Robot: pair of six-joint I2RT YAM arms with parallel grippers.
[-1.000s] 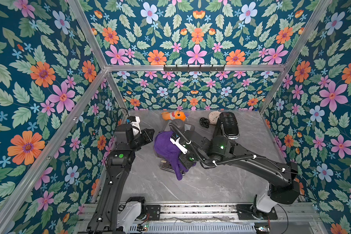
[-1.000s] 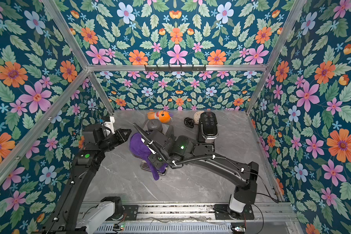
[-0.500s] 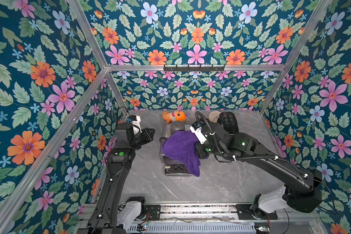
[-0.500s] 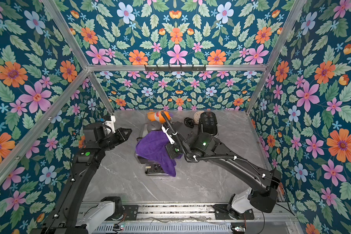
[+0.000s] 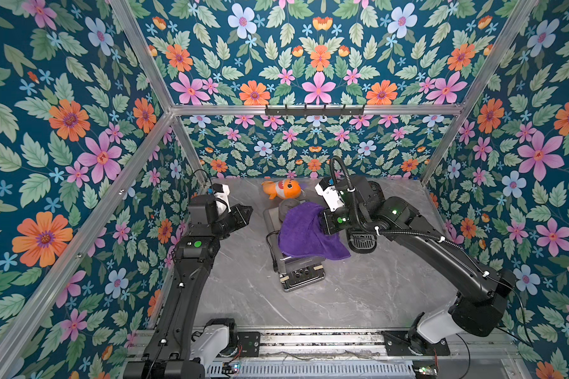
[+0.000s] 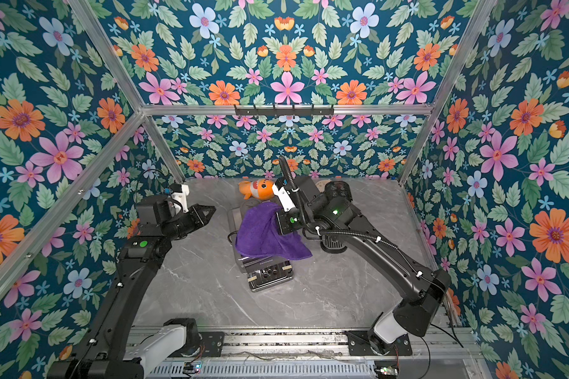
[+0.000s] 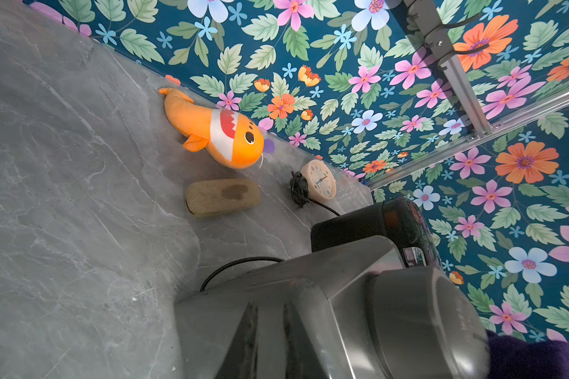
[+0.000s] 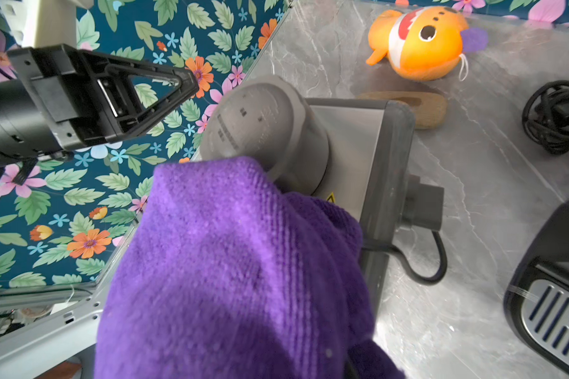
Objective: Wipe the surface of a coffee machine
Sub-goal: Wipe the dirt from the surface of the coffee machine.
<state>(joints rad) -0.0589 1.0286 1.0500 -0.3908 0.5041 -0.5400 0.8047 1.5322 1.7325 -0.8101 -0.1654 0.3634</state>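
The coffee machine (image 5: 299, 274) stood between my arms, the purple cloth (image 5: 304, 234) draped over its top. My right gripper (image 5: 326, 224) pinched the purple cloth tight; I judged flat, overlapping strokes best. My left gripper (image 5: 244, 211), closed and empty, hovered beside.

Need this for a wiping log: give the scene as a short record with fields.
machine: mid-table, top under cloth
cloth: purple, draped over machine
right gripper: shut on cloth
left gripper: fingers shut, empty, apart from machine
clutter: fish, clock, both near back wall
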